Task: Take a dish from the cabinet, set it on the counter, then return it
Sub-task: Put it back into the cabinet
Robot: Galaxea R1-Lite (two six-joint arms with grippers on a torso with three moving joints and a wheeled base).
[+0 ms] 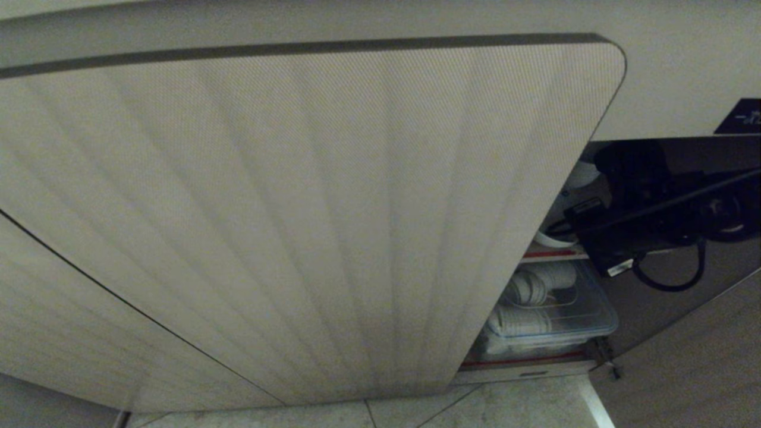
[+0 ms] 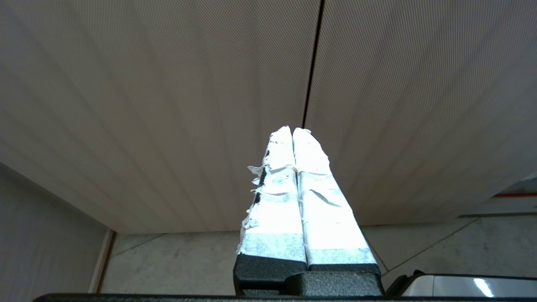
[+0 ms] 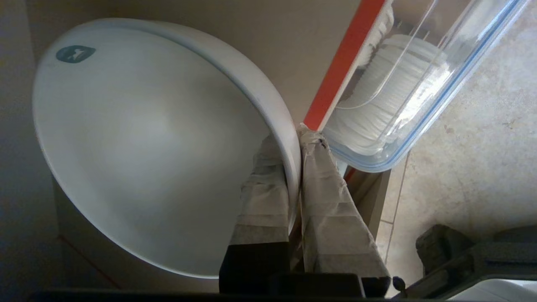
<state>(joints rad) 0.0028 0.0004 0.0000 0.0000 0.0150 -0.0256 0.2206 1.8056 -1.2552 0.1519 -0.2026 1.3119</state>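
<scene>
The dish [image 3: 138, 142] sits pinched by its rim in my right gripper's [image 3: 298, 135] closed jaws at the cabinet [image 1: 309, 208] shelf, so I judge the desk placing or return remains; left gripper's [image 2: 292, 131] jaws closed, empty.

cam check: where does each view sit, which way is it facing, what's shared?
Head: on the robot's head, looking down at the open cabinet door; right arm reaches inside.
Left wrist: behind the shut left gripper, facing closed ribbed doors.
Right wrist: behind the right gripper, shut on the white dish rim.
Shared: head and right wrist show the clear container.
</scene>
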